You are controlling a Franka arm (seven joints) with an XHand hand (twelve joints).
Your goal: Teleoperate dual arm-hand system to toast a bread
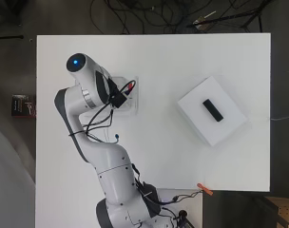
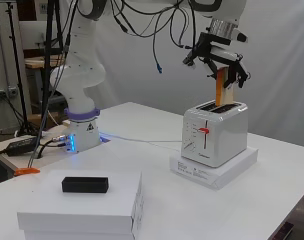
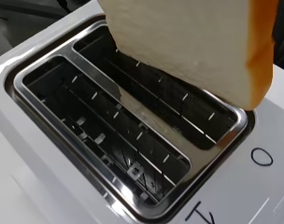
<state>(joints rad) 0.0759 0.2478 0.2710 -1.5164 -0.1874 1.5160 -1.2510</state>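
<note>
One slice of bread point(image 2: 221, 88) hangs upright in the hand point(image 2: 218, 56), whose fingers are curled round its upper part, above the toaster point(image 2: 215, 133). Going left to right across the side view, the white arm point(image 2: 80, 75) rises from its base at about nine o'clock, with a tangle of dark cables point(image 2: 157, 35) looping towards the wrist. At about half past seven, in the foreground, a small black block point(image 2: 85, 184) lies flat on a white box point(image 2: 82, 209). Further right, at about three o'clock, the white toaster stands on a flat white box point(image 2: 212, 171), its red lever point(image 2: 204, 131) showing on the near face. The bread's lower edge sits at the toaster's top; whether it has entered a slot is hard to judge from this side.

The wrist view settles part of that: two chrome-rimmed slots point(image 3: 109, 135) lie open side by side, and the bread point(image 3: 193, 42), pale with an orange-brown crust, hangs over the farther slot, its lower corner just above the rim and seemingly not yet inside.

Seen from overhead, the arm point(image 1: 101, 156) reaches up from six o'clock and covers most of the toaster point(image 1: 130, 102) at about ten o'clock, while the white box point(image 1: 230, 128) with the black block point(image 1: 213, 110) lies well apart at three o'clock on the white table point(image 1: 163, 61).
</note>
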